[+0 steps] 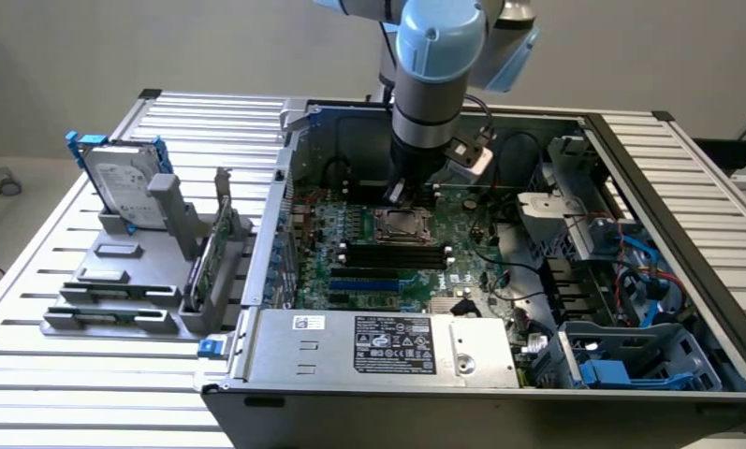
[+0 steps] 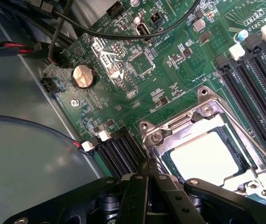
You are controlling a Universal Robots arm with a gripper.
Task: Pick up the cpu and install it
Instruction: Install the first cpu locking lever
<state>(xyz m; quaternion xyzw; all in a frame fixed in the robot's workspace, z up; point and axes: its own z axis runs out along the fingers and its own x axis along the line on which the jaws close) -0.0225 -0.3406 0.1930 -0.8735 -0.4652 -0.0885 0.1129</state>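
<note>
The cpu (image 2: pixel 204 155) lies flat inside the metal-framed socket (image 2: pixel 203 112) on the motherboard (image 2: pixel 137 60), its pale top framed by the socket's edges and seemingly level with them. The tool (image 2: pixel 147 179) hangs by the socket's far edge, its two dark fingers (image 2: pixel 136 196) pressed together with nothing between them. From outside, the arm (image 1: pixel 438 56) reaches straight down into the open computer case (image 1: pixel 622 140), the tool close to the socket (image 1: pixel 408 224).

My judgement: the chip sits in its seat, so the work now is about seating, not carrying. Doing it well means keeping the tool vertical and centred on the socket, touching no pins or the memory slots (image 2: pixel 254 88) beside the socket, and pressing only lightly, since a tilted chip would bend contacts.
</note>
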